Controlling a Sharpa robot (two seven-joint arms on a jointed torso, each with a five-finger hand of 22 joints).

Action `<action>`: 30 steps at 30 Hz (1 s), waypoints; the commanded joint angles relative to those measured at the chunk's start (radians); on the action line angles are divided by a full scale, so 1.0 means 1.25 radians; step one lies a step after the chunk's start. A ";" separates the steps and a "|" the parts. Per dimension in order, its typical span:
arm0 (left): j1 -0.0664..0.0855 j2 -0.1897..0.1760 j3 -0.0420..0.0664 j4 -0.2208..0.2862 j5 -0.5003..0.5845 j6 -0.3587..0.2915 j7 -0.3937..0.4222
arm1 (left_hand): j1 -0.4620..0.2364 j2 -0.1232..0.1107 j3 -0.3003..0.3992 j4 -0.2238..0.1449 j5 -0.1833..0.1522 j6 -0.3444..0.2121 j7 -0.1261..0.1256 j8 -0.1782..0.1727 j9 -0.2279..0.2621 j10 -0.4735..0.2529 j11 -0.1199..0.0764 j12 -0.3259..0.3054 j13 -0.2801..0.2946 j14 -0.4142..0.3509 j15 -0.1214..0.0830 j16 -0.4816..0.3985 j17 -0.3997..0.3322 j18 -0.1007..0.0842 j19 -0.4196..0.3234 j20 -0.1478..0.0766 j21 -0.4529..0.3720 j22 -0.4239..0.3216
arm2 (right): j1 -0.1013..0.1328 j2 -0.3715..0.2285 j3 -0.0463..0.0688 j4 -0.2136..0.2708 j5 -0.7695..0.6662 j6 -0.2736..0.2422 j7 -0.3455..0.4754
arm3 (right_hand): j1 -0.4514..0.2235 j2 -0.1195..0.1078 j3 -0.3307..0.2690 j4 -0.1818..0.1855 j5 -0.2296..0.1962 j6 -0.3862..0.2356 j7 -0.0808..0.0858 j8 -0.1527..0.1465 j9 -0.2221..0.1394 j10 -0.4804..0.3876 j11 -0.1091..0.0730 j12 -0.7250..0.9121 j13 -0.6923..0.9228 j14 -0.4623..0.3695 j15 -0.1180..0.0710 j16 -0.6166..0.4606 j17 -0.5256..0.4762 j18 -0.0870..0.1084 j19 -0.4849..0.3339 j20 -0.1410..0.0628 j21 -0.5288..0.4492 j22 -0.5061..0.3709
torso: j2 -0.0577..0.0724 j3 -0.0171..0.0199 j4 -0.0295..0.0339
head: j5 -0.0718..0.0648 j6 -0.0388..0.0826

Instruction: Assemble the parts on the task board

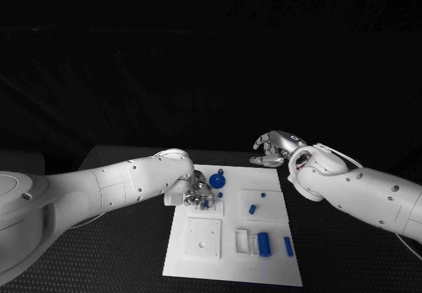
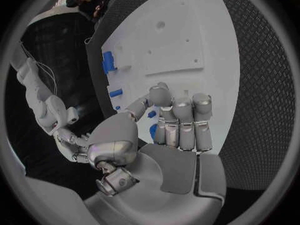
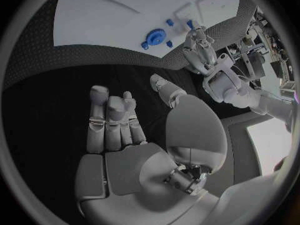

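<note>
**Board mid-counter, hands at its far end**

The task board (image 1: 230, 256) lies in the middle of the counter (image 1: 352, 256). A gear-shaped part (image 1: 218, 181) sits on its far left area, two small parts (image 1: 252, 209) stand right of centre, and two longer parts (image 1: 264, 244) lie side by side near the right edge. The left hand (image 1: 195, 195) is over the board's far left corner, beside the gear. The right hand (image 1: 274, 148) is beyond the far right corner, over the counter.
</note>
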 commanded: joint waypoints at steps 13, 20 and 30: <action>-0.006 0.001 0.000 -0.001 0.003 0.016 0.005 | 0.004 0.012 0.040 -0.023 0.051 0.062 -0.064 -0.005 0.003 -0.053 -0.044 0.004 -0.003 0.002 -0.053 0.005 -0.002 0.013 -0.006 -0.099 0.005 0.015 | 0.000 0.001 0.000 0.000 -0.003 0.009 0.004 | 0.009 0.000 0.000 0.005 -0.004 -0.005 0.009 0.004 -0.001 -0.003 0.000 0.005 -0.002 0.003 0.000 -0.004 -0.001 0.031 0.000 -0.003 -0.004 0.015 | 0.000 0.0003 -0.0003 | 0.001 -0.001; -0.007 -0.001 0.000 -0.002 0.003 0.015 0.005 | 0.004 0.012 0.040 -0.022 0.050 0.062 -0.064 -0.006 0.003 -0.054 -0.044 0.004 -0.003 0.002 -0.053 0.005 -0.003 0.013 -0.007 -0.099 0.005 0.015 | 0.000 0.002 0.000 -0.001 -0.003 0.009 0.004 | 0.009 0.000 0.000 0.005 -0.004 -0.005 0.009 0.004 -0.001 -0.003 0.000 0.005 -0.002 0.003 0.000 -0.004 -0.001 0.031 0.000 -0.003 -0.004 0.015 | 0.001 -0.0001 -0.0005 | 0.001 -0.001; -0.014 -0.002 0.000 -0.008 -0.007 0.007 0.001 | 0.004 0.012 0.040 -0.022 0.049 0.061 -0.063 -0.006 0.004 -0.054 -0.044 0.004 -0.004 0.002 -0.053 0.005 -0.003 0.013 -0.007 -0.099 0.005 0.014 | 0.000 0.002 0.000 -0.001 -0.003 0.008 0.004 | 0.009 0.000 0.000 0.006 -0.004 -0.005 0.009 0.004 -0.001 -0.003 0.000 0.005 -0.002 0.003 0.000 -0.004 -0.001 0.031 0.000 -0.003 -0.004 0.015 | 0.000 0.0001 0.0003 | 0.001 -0.002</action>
